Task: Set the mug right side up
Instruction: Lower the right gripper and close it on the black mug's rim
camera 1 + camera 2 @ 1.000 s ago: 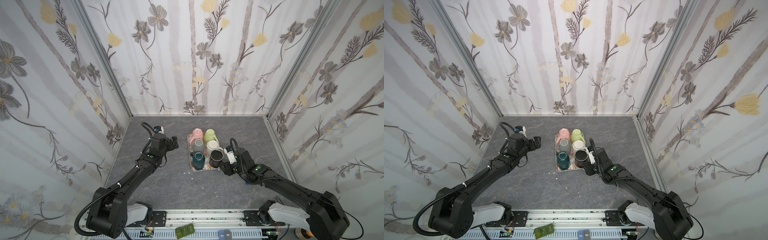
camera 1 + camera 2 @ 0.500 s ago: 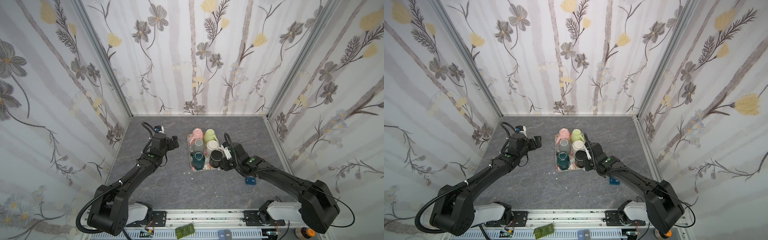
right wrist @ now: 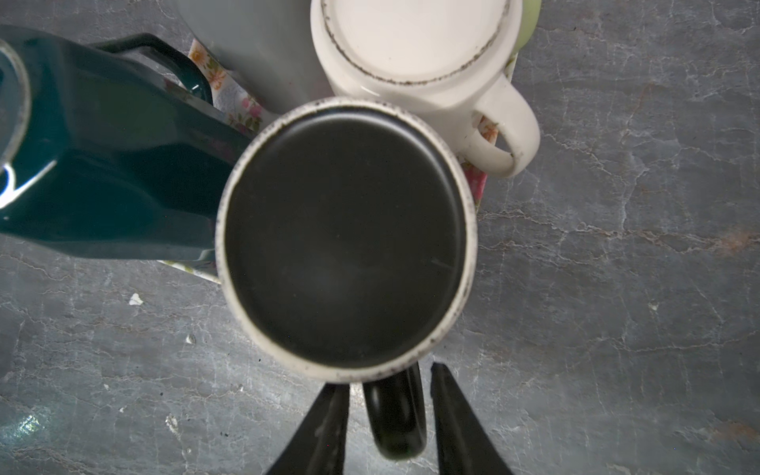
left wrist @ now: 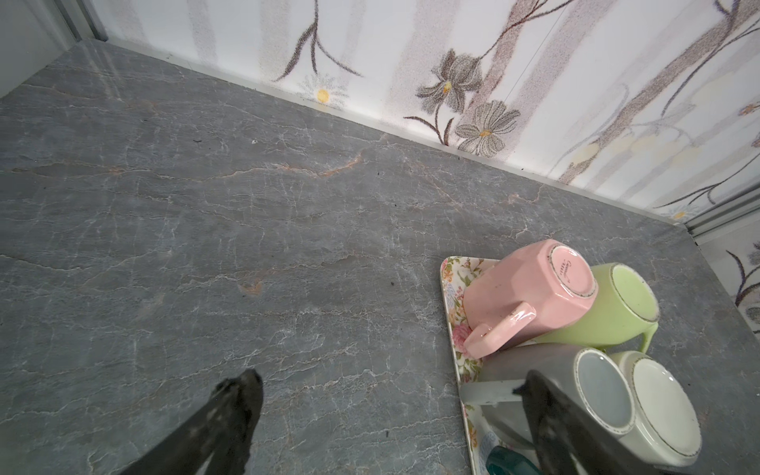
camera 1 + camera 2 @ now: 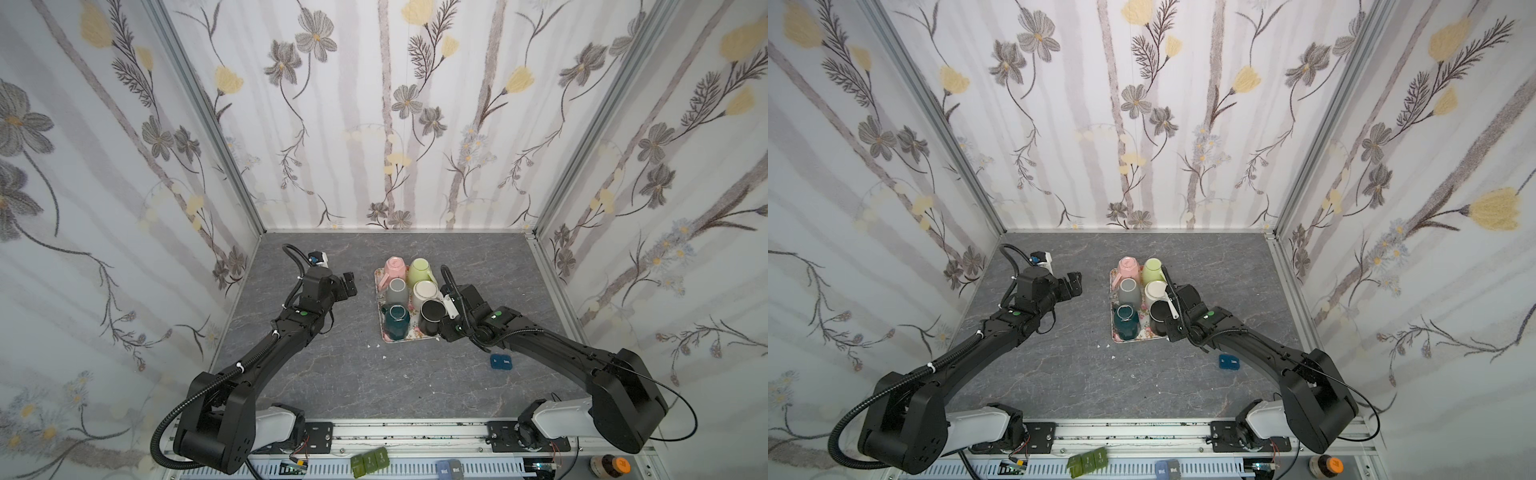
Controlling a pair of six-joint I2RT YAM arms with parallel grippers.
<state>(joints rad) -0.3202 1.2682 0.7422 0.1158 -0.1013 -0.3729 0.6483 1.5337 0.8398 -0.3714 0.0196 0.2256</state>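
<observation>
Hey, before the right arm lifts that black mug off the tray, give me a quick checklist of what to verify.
1. The black mug is base up, so it needs turning: ok.
2. Its handle sits inside the right end effector: ok.
3. Both fingers clamped on it: not ok, thin gaps show on both sides.
4. Room to lift: cannot tell, the teal mug and white mug crowd it.
5. The left end effector is open, apart from the tray: ok.
</observation>
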